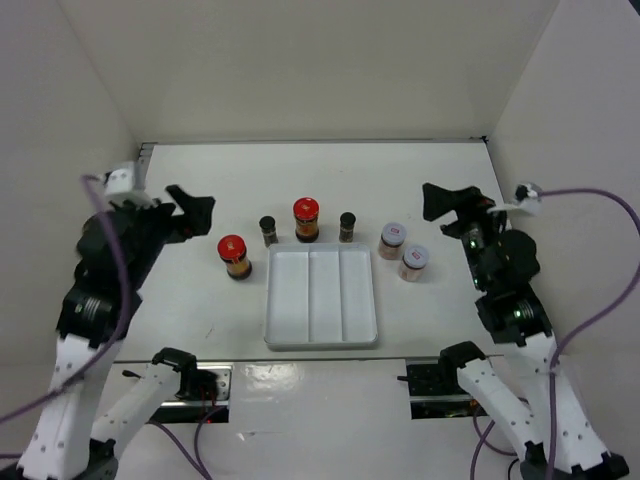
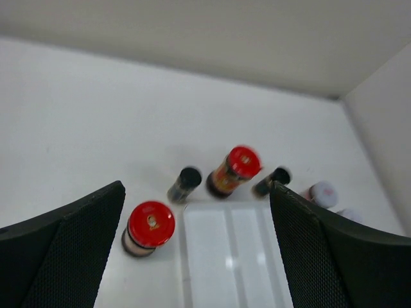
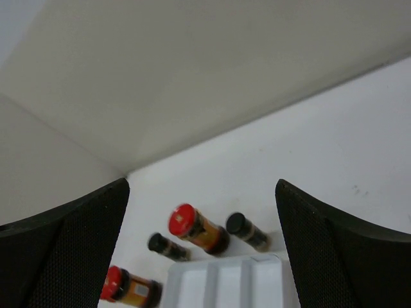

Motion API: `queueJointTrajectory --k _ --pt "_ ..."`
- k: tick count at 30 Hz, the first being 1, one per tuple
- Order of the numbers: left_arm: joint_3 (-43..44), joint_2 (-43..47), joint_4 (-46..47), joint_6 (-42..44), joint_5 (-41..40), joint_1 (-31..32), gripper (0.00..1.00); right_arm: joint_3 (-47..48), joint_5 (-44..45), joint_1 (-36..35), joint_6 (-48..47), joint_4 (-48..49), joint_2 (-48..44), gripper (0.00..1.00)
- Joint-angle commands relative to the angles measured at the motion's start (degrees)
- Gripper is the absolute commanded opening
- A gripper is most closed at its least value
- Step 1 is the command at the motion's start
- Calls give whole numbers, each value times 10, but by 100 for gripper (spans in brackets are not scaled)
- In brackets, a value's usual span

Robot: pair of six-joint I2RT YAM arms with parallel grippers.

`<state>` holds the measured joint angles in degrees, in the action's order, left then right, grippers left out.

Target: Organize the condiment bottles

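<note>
Six jars stand upright on the table around the white three-section tray (image 1: 320, 297). One red-capped jar (image 1: 234, 255) is left of the tray and shows in the left wrist view (image 2: 148, 228). The other red-capped jar (image 1: 306, 219) stands behind the tray between two slim black-capped jars (image 1: 268, 230) (image 1: 347, 226). Two squat pinkish jars (image 1: 392, 239) (image 1: 414, 262) stand at the tray's right. My left gripper (image 1: 196, 214) is open and empty, raised to the left of the jars. My right gripper (image 1: 440, 203) is open and empty, raised to the right of them.
White walls close in the table at the back and both sides. The tray's three sections hold nothing. Purple cables hang beside both arms.
</note>
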<state>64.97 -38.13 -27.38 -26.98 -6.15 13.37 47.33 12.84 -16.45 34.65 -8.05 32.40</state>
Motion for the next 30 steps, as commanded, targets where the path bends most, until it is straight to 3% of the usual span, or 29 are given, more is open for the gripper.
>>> queueJointTrajectory --k 1,5,7,30 --pt "20 -104 -92 24 -5 2 99 62 -61 3 -63 -60 105 99" --pt "38 -219 -146 41 -25 2 99 165 -84 3 -112 -128 255 99" --pt "32 -239 -162 48 -31 7 99 180 -94 -4 -112 -142 281 99" --pt "-10 -387 -154 54 -34 42 99 203 -133 -42 -130 -105 424 99"
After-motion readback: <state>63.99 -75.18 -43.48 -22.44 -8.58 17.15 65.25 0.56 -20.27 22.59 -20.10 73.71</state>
